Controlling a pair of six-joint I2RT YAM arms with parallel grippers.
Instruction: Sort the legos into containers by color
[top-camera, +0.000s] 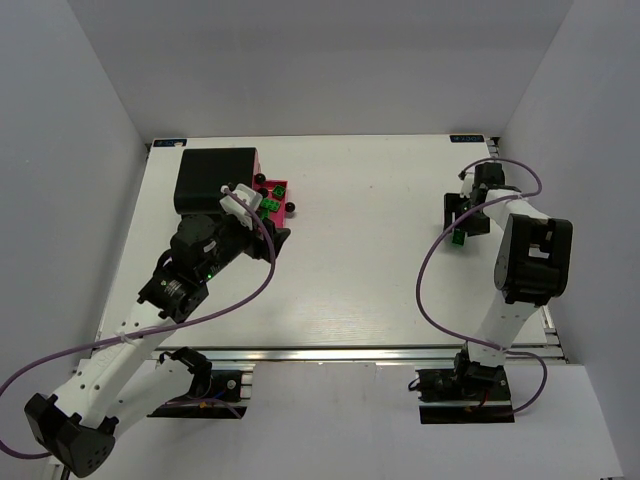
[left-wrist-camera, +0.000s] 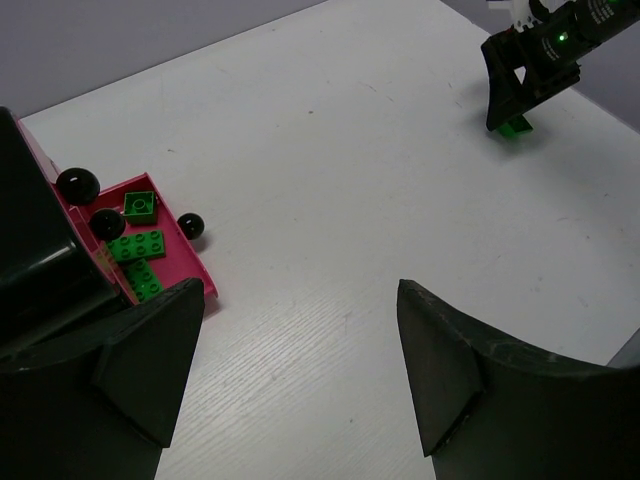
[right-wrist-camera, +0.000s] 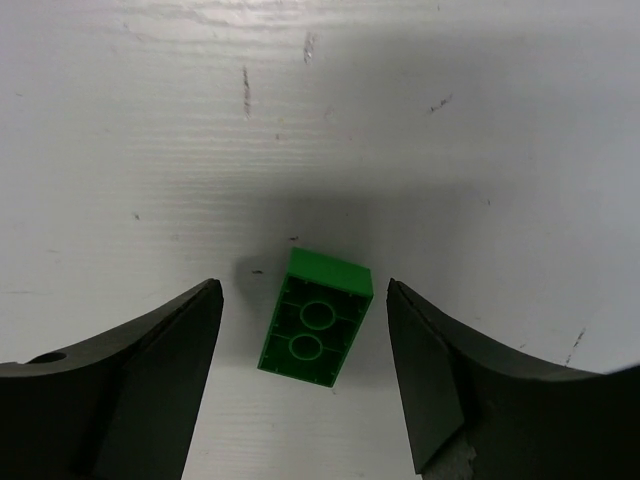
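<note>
**Legible markings: none readable**

No text, brand, number or sign can be read in any of the three views. In the overhead view, a small blue tag (top-camera: 168, 143) lies on the far edge of the table (top-camera: 360, 280) at about 11 o'clock. A second blue tag (top-camera: 467, 139) lies at about 1 o'clock. The print on both is too small to make out.
</note>
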